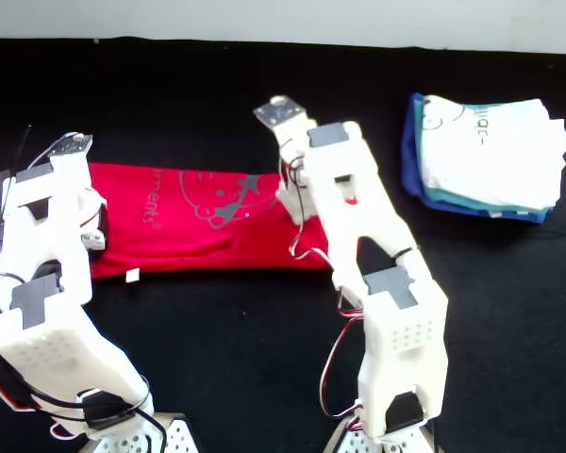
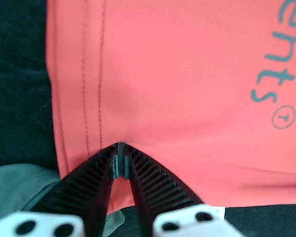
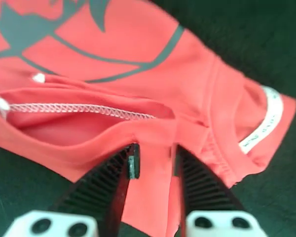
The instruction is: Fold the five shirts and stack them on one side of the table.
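In the high view, a red shirt (image 1: 198, 222) is seen stretched in a long band across the black table (image 1: 217, 359), from the left arm (image 1: 47, 245) over to the right arm (image 1: 358, 217). Both ends of the band are covered by the arms, so the jaws themselves cannot be made out here. A stack of folded shirts (image 1: 491, 156) is seen well apart at the far right side of the table, white on top with teal and blue edges showing beneath. How many shirts it holds cannot be counted.

Over to the left wrist view: the left gripper (image 2: 119, 160) is found at the hemmed end of the red shirt (image 2: 187, 89), its jaws pressed together tip to tip right over the cloth. Whether any cloth is nipped between the tips cannot be told. A grey cloth (image 2: 15, 187) is cut off at the corner beside the shirt, and a small white tag (image 2: 214, 212) is half hidden behind a finger.

Now the right wrist view: the right gripper (image 3: 154, 158) is set at the collar end of the red shirt (image 3: 113, 44), and its jaws are closing on a bunched fold of the cloth, not yet gripped. A white neck label (image 3: 264, 123) is seen just beside them, and the print is cut off by the frame.
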Controlling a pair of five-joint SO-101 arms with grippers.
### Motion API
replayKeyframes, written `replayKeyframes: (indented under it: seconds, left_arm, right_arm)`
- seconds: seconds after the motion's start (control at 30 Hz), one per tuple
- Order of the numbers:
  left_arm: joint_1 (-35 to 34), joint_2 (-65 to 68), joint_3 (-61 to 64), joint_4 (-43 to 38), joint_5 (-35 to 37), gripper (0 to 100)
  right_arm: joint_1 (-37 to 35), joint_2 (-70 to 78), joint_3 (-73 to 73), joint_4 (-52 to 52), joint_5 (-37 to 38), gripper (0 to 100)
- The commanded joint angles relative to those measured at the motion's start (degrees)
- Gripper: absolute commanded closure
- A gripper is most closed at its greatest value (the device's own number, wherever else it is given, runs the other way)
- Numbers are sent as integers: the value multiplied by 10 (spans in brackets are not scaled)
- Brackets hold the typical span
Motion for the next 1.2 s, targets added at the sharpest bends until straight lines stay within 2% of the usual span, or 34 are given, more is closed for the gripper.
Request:
replayKeyframes:
  seconds: [0.0,0.23,0.4,0.8,0.87,1.03,1.17]
  left_arm:
    - [7,4,4,-8,4,991]
    - [7,4,4,-8,4,991]
    - [7,4,4,-8,4,991]
    - [7,4,4,-8,4,991]
    - [7,4,4,-8,4,991]
    - [7,4,4,-8,4,991]
    - [7,4,4,-8,4,991]
  right_arm:
    - [4,-4,-44,-6,-5,988]
    - [42,-7,-49,-6,-4,994]
    - [42,-5,-45,-5,-5,993]
    - [-42,-6,-127,180,-7,991]
    - [-41,0,-102,153,-4,991]
    - [22,66,-51,28,-4,991]
    - [82,125,-93,3,-4,991]
